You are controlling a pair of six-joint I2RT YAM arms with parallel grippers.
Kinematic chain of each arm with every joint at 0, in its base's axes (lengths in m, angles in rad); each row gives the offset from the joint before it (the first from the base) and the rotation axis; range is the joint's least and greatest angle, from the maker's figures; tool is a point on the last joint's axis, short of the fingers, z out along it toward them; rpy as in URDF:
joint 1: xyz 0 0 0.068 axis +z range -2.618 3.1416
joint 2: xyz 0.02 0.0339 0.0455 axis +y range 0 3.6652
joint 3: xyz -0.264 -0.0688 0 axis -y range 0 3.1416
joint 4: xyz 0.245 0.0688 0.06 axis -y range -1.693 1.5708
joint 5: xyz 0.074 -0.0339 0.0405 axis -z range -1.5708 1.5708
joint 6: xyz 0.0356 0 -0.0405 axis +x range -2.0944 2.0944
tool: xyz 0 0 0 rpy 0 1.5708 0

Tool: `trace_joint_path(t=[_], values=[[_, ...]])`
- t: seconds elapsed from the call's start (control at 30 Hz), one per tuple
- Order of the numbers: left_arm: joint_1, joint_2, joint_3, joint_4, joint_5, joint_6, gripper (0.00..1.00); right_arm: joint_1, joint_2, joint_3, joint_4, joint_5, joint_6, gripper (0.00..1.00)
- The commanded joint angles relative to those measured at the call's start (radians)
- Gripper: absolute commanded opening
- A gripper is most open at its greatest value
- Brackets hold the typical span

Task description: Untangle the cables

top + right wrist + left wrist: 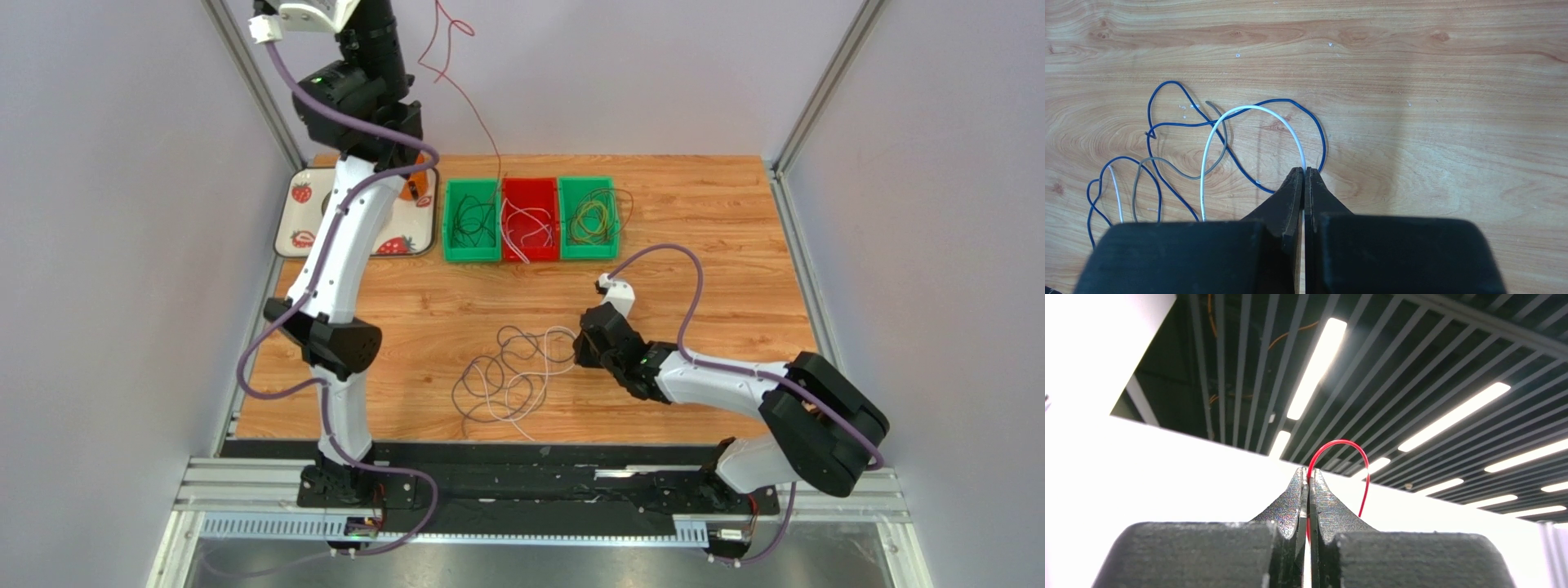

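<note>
A loose tangle of cables (509, 374) lies on the wooden table (711, 221), near the front middle. My right gripper (581, 342) is low at the tangle's right edge. In the right wrist view it (1304, 171) is shut on a white cable (1229, 115), which arcs over a blue cable (1290, 103) and a grey cable (1211, 166). My left arm is raised high at the back left. Its gripper (1309, 473) is shut on a thin red cable (1352, 447). In the top view the red cable (472, 116) hangs down towards the red bin (529, 251).
Three bins stand in a row at the back: a green bin (454, 251) with dark wires, the red bin with pale wires, and a green bin (610, 245) with yellowish wires. A strawberry-print mat (301, 227) lies at the back left. Grey walls enclose the table.
</note>
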Motion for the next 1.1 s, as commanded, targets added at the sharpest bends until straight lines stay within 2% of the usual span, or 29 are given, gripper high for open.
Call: trace_joint_path(t=[0.0, 0.1, 0.37, 0.57, 0.87, 0.97, 1.07], values=[[0.088, 0.088, -0.009, 0.098, -0.063, -0.132, 0.0, 0.009, 0.003, 0.033, 0.008, 0.026, -0.015, 0.0], [0.146, 0.116, -0.115, 0.141, -0.079, -0.231, 0.0, 0.008, 0.011, 0.039, 0.007, 0.027, -0.018, 0.0], [0.165, 0.01, -0.558, 0.345, -0.107, -0.248, 0.0, 0.009, 0.048, 0.074, -0.019, 0.035, -0.021, 0.0], [0.165, -0.066, -0.765, 0.42, -0.162, -0.196, 0.0, 0.015, 0.049, 0.077, -0.022, 0.036, -0.023, 0.0], [0.171, -0.183, -0.989, 0.379, -0.189, -0.172, 0.0, 0.021, 0.057, 0.086, -0.027, 0.043, -0.027, 0.0], [0.171, -0.203, -1.04, 0.301, -0.218, -0.18, 0.0, 0.024, 0.057, 0.086, -0.025, 0.046, -0.03, 0.0], [0.171, -0.188, -1.037, 0.146, -0.238, -0.205, 0.0, 0.029, 0.059, 0.088, -0.027, 0.049, -0.032, 0.0]])
